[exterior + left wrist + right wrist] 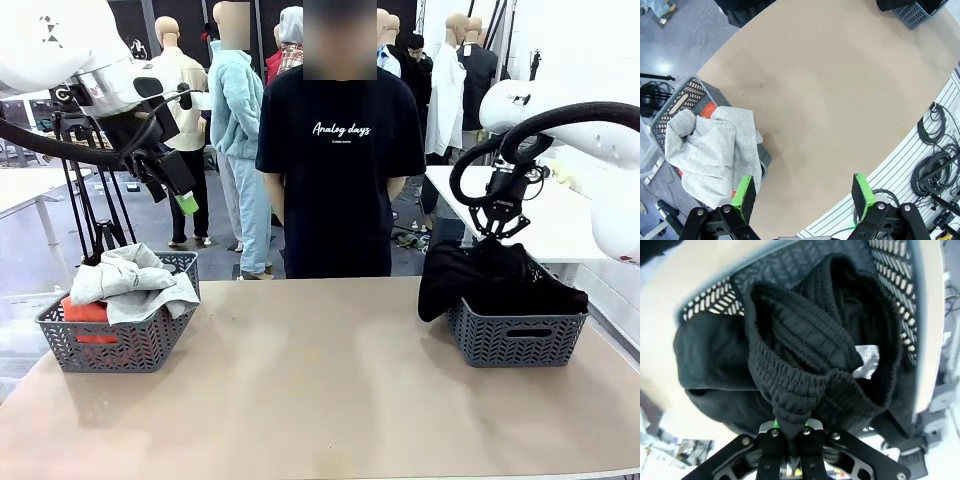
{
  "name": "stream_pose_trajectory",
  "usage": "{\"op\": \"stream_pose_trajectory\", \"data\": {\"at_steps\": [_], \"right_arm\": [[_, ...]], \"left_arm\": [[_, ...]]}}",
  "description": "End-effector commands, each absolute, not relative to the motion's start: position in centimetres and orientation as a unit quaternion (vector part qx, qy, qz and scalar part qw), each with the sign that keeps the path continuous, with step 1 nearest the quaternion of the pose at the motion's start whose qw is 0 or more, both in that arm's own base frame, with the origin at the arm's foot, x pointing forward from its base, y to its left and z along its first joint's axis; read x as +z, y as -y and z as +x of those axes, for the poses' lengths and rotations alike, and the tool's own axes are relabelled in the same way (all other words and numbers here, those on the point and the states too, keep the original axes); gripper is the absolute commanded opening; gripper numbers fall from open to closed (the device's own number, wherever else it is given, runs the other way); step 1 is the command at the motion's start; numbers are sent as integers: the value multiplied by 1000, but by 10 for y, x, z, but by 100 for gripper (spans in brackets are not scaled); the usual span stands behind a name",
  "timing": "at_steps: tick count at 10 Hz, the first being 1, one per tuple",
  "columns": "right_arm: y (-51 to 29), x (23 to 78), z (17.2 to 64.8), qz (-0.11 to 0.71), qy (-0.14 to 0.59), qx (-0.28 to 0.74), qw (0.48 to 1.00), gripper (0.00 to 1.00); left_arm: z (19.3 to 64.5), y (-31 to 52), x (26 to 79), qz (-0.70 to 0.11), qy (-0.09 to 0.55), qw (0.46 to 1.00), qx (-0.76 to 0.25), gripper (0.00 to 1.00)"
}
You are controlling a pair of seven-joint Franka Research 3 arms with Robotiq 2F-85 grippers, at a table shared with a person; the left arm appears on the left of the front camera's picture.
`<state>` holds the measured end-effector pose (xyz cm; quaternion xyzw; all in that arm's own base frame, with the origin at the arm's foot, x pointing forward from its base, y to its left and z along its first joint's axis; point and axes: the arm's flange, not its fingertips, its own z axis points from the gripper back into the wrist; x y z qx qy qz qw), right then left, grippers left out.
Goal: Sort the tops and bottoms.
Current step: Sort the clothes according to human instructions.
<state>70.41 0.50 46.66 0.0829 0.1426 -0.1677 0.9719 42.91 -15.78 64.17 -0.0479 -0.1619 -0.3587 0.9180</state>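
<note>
Black bottoms (805, 370) are bunched right under the right gripper (792, 442), whose jaws are pinched tight on the ribbed waistband, the rest spilling into and over the right grey basket (516, 335) below. Grey sweatshirt (710, 150) and orange hoodie (85, 312) sit piled in the left basket (120, 348), well below the left gripper (802, 196), whose jaws hang wide with nothing between them, above the counter (320, 390).
</note>
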Motion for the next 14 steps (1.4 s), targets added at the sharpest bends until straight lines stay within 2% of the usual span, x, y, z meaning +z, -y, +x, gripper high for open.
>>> {"op": "stream_pose_trajectory", "data": {"at_steps": [1, 4, 5, 12, 14], "right_arm": [[-11, 479, 682, 34, -126, -108, 986, 26], [-20, 499, 676, 27, -117, -76, 990, 84], [-21, 505, 674, 29, -119, -67, 990, 100], [-21, 545, 662, 34, -94, -48, 994, 100], [-24, 547, 669, 33, -111, -76, 990, 100]], "left_arm": [[428, 157, 643, -47, 164, 918, -358, 100], [428, 157, 643, -47, 164, 918, -358, 100], [428, 157, 643, -47, 164, 918, -358, 100], [428, 157, 643, -47, 164, 918, -358, 100], [428, 157, 643, -47, 164, 918, -358, 100]]}}
